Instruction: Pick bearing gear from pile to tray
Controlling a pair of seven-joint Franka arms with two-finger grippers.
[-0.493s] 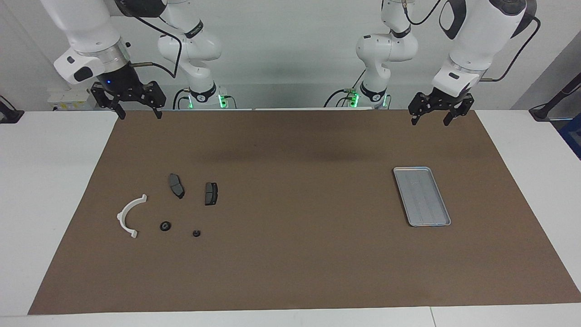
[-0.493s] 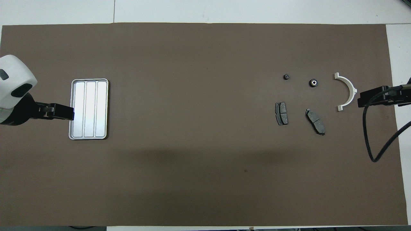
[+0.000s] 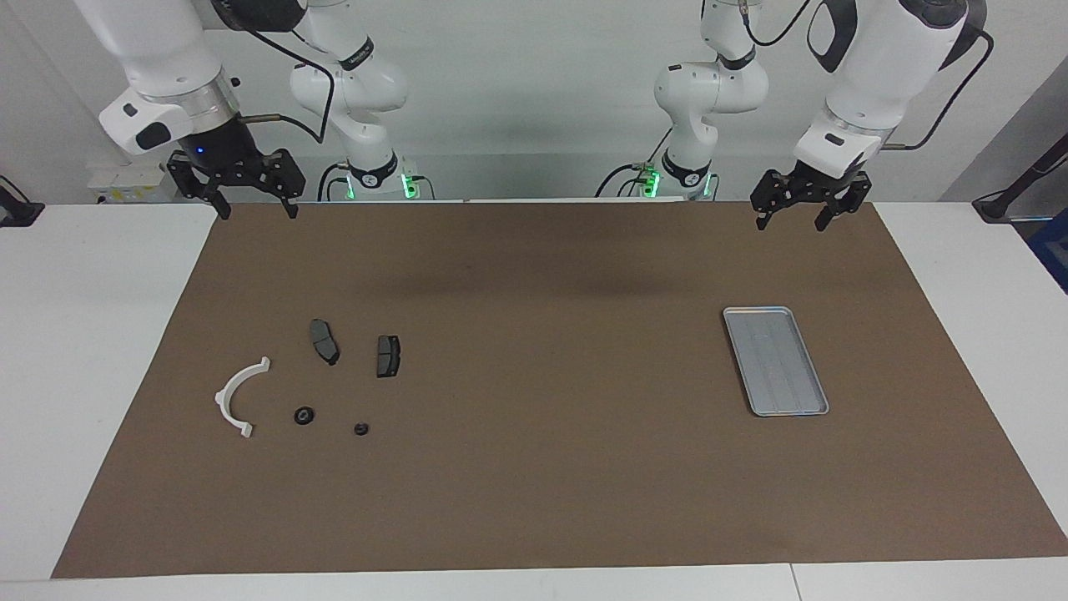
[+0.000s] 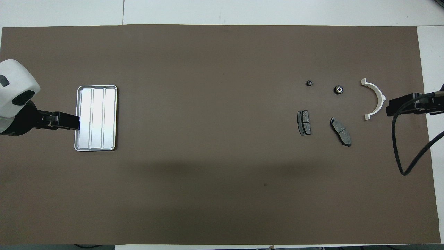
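We saw our left gripper (image 3: 791,215) hanging high over the mat's (image 3: 534,467) left end, fingers apart and holding nothing. Our right gripper (image 3: 254,207) hung likewise at its own end, fingers spread and bare. The tray (image 3: 775,360) lay flat toward the left arm's end. The pile lay toward the right arm's end: white arc (image 3: 238,396), two pads (image 3: 324,340) (image 3: 388,356), and farther from us the ringed gear (image 3: 304,415) and a smaller black piece (image 3: 360,429), all apart.

Shiny ribbed metal tray (image 4: 96,118), white plastic arc (image 4: 376,99), matt brown mat (image 4: 208,139).
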